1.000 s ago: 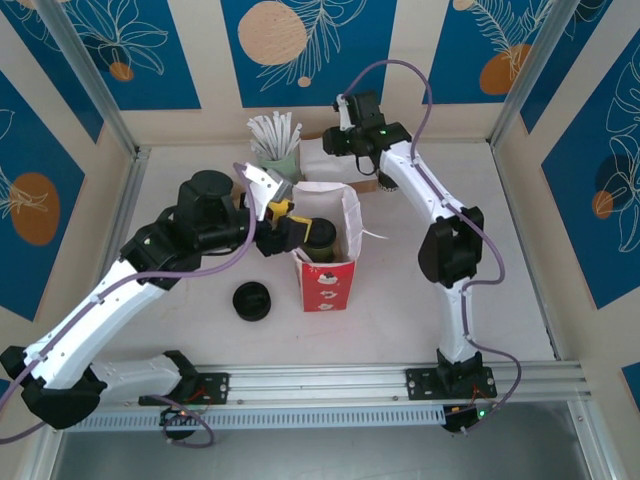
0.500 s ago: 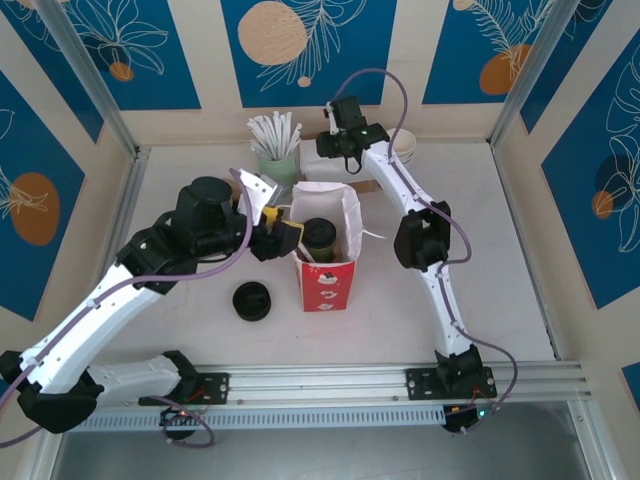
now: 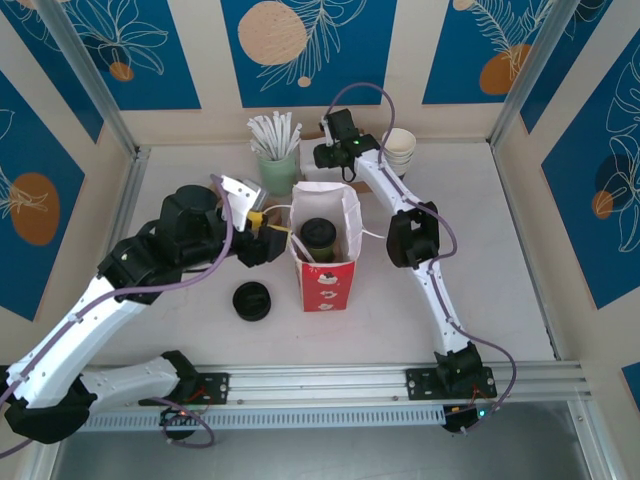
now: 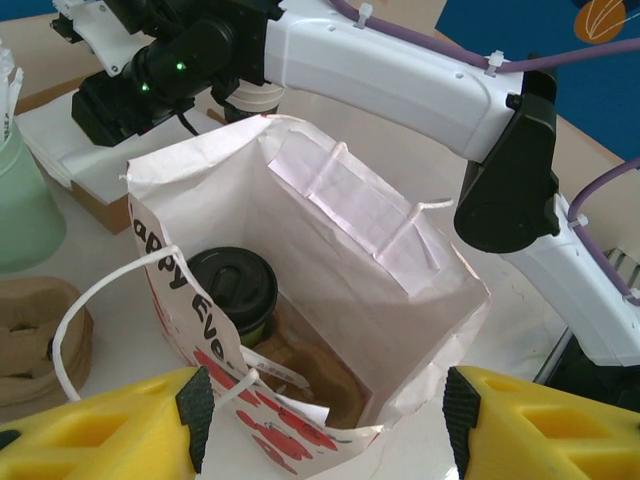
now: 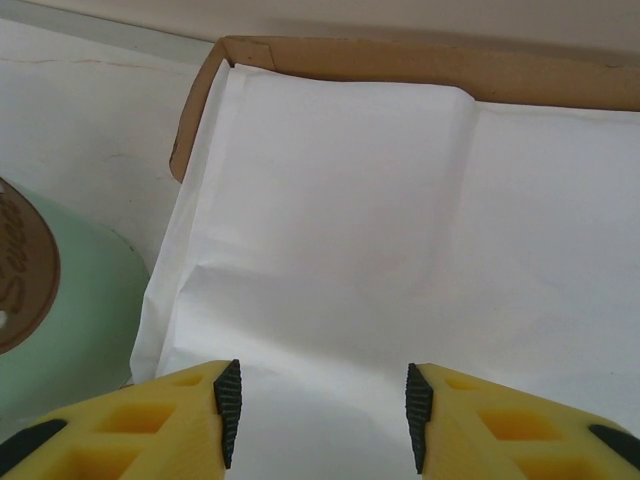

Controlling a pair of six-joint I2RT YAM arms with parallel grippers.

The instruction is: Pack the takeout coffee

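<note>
Nearest the arm bases, a loose round black plastic lid [image 3: 251, 301] lies on the white tabletop [image 3: 480, 260] with no cup under it, well to the left of the bag.

Just beyond it, the left pincer [image 4: 320, 420] sits beside the left edge of the upright red-and-white paper bag [image 3: 325, 262]. Its yellow fingers [image 4: 110, 430] are spread wide with nothing between them. From the left wrist, it looks down into the bag's open mouth.

The takeout coffee [image 4: 235, 290], a small dark olive-green cup with a round black plastic lid, stands upright on the bag's floor against the left wall, lid on. The bag's white string handle [image 4: 90, 310] hangs loose outside.

So the main step looks done: the cup is packed and released.

Farther back, the right pincer [image 5: 315, 410] is also parted and holds nothing. It hovers over a stack of white paper napkins [image 5: 350, 220] in a brown cardboard tray [image 5: 400, 65], next to a pale green holder of white sticks [image 3: 278, 165]. A stack of lidless cream paper cups [image 3: 400, 150] stands by the back wall.

What may be left, as a guess, is adding a napkin and closing the bag's open top.
</note>
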